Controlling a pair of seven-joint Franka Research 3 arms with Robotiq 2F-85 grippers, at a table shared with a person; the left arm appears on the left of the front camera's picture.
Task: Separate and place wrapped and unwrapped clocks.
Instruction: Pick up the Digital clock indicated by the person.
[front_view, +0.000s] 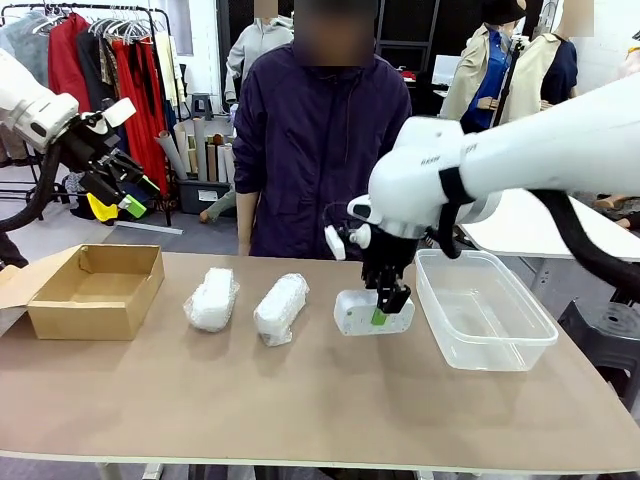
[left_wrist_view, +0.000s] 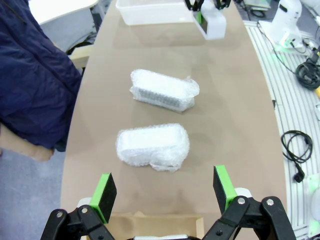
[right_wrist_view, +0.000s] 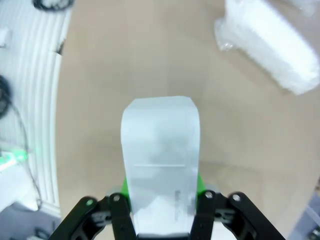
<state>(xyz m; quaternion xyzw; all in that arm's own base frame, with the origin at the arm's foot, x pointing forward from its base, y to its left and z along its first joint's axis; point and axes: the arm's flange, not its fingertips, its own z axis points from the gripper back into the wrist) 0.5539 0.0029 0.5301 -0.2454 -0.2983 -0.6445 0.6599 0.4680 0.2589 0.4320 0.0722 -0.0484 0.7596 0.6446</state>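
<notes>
Two bubble-wrapped clocks lie side by side on the brown table, one (front_view: 212, 298) (left_wrist_view: 152, 146) to the left of the other (front_view: 281, 308) (left_wrist_view: 162, 90). The bare white clock (front_view: 358, 316) (right_wrist_view: 160, 145) sits low over the table, just left of the clear tub. My right gripper (front_view: 385, 305) (right_wrist_view: 160, 192) reaches down from above and is shut on it, green pads on both its sides. The clock is clear of the table. My left gripper (front_view: 133, 195) (left_wrist_view: 165, 187) hangs high at the far left, open, with nothing between its fingers.
A clear plastic tub (front_view: 530, 338) (left_wrist_view: 145, 15) stands at the table's right. An open cardboard box (front_view: 95, 300) stands at the left end, below my left gripper. A person in a dark jacket (front_view: 320, 140) stands at the far edge. Bare table lies toward the near edge.
</notes>
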